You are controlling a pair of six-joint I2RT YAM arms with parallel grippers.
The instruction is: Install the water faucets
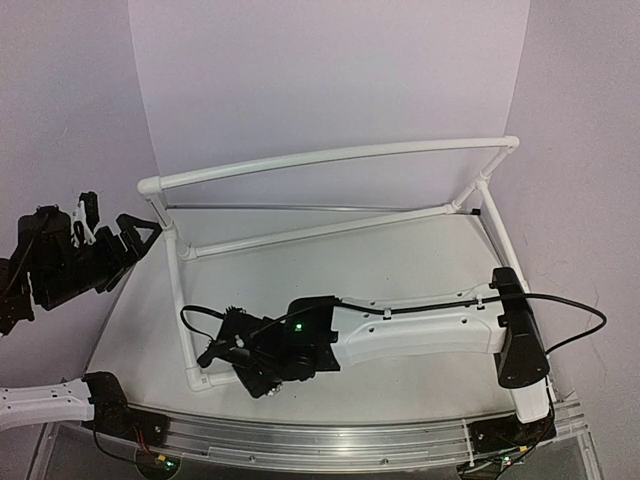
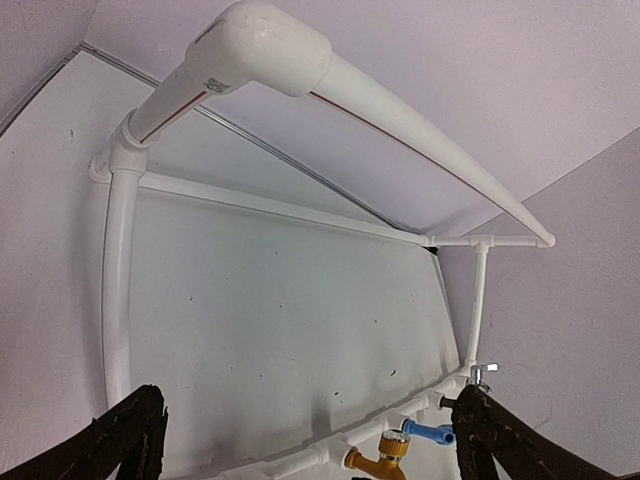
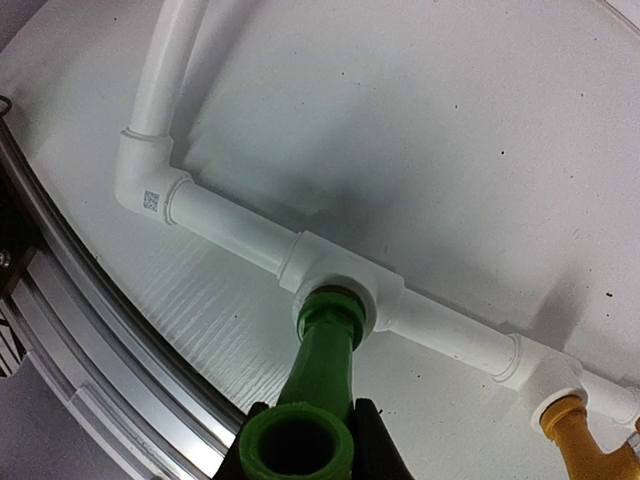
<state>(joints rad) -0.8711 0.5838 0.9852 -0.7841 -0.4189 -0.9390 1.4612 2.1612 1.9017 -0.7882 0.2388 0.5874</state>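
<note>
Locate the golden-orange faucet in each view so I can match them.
Top external: not visible; the right arm covers that pipe run.
Left wrist: golden-orange faucet at bottom edge, right of centre, beside blue faucet.
Right wrist: bottom right corner, right of green faucet.
Shared landmark: white pipe frame.

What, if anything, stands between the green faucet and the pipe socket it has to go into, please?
Nothing visible does. The green faucet, held in the right gripper, has its tip at the mouth of the tee socket on the white pipe frame.
</note>
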